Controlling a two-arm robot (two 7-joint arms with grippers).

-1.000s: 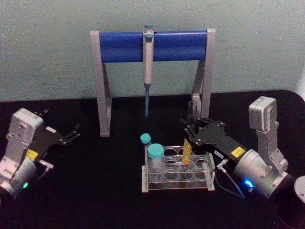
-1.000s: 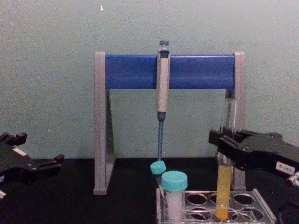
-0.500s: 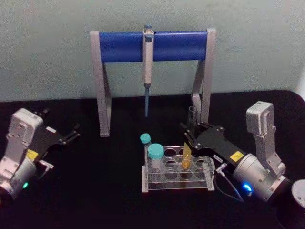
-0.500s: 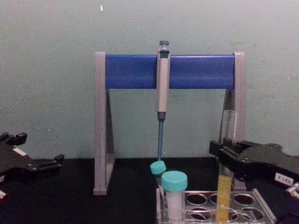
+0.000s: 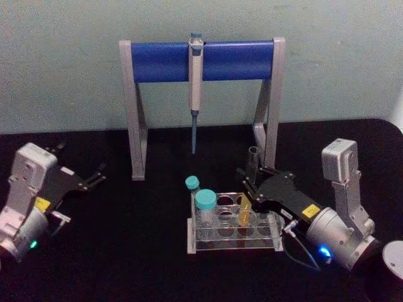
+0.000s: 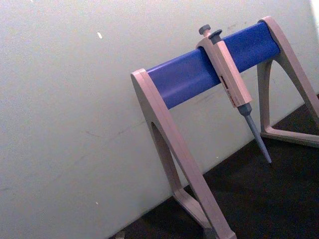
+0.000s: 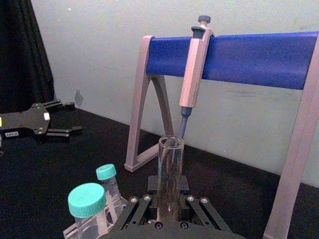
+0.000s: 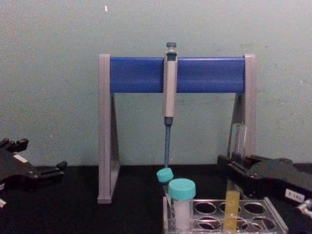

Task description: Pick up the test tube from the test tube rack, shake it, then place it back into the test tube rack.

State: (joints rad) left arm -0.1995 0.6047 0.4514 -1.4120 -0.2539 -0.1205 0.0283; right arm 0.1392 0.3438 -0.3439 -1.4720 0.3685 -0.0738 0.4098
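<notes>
Chest view shows the right gripper (image 8: 236, 171) closed around the test tube (image 8: 235, 183) at mid-height, black fingers on either side of the glass. The tube stands upright with its lower end, holding yellow-orange liquid, down inside a hole toward the right of the test tube rack (image 8: 273, 222). In the head view the rack (image 5: 234, 241) sits on the black table (image 5: 138, 251) in front of the pipette stand (image 5: 201, 61), from which a pipette (image 5: 195, 88) hangs. 2 teal-capped vials (image 5: 205, 206) stand at the rack's left end. The left gripper (image 5: 94, 178) rests at the far left, well apart from the rack, fingers wide apart, holding nothing.
</notes>
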